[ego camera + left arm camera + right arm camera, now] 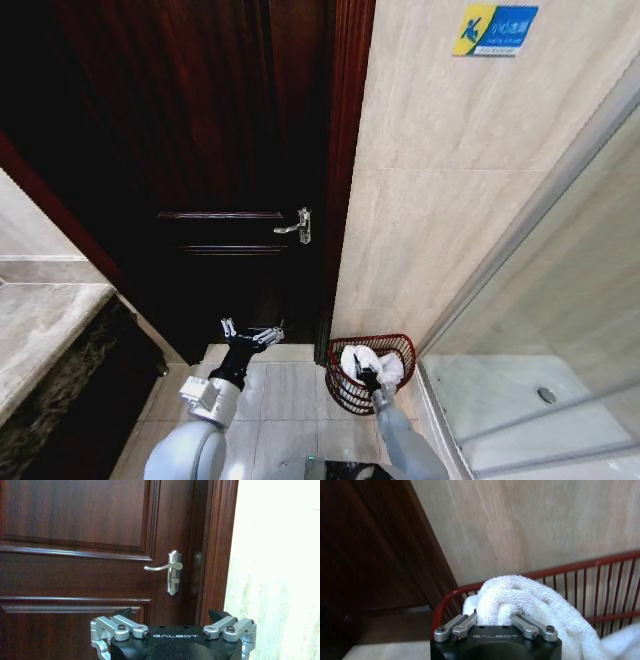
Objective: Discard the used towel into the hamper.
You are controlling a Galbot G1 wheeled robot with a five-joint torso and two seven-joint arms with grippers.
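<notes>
The hamper, a small round red-brown wire basket, stands on the floor in the corner between the door frame and the tiled wall. The used towel is white and bunched, sitting in and above the hamper's mouth. My right gripper hangs over the hamper, shut on the towel. In the right wrist view the gripper has its fingers sunk into the towel, with the hamper's red rim beyond it. My left gripper is held open and empty left of the hamper, facing the door.
A dark wooden door with a metal lever handle stands shut ahead. A glass shower screen runs along the right. A marble counter lies at the left. Pale floor tiles lie between them.
</notes>
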